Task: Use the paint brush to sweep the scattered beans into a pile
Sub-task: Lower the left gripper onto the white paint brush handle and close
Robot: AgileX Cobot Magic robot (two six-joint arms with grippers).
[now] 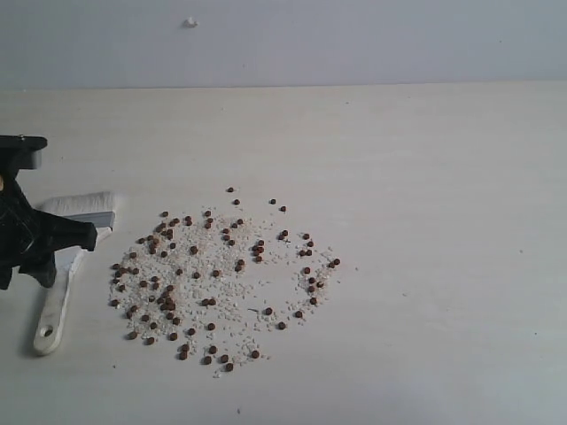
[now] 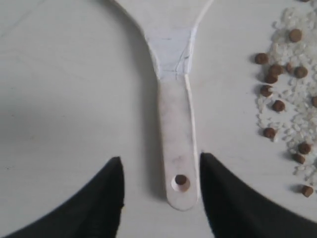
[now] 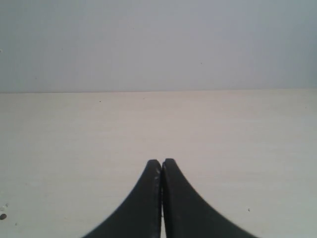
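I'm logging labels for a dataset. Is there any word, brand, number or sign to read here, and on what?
None. The brush handle is plain, with no print; the table, the wall, the left hand and the right hand bear no marks that read as text.

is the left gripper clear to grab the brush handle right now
Likely yes: the left gripper is open, jaws straddling the hole end of the paint brush handle, nothing between. The beans lie off to one side, clear of it.
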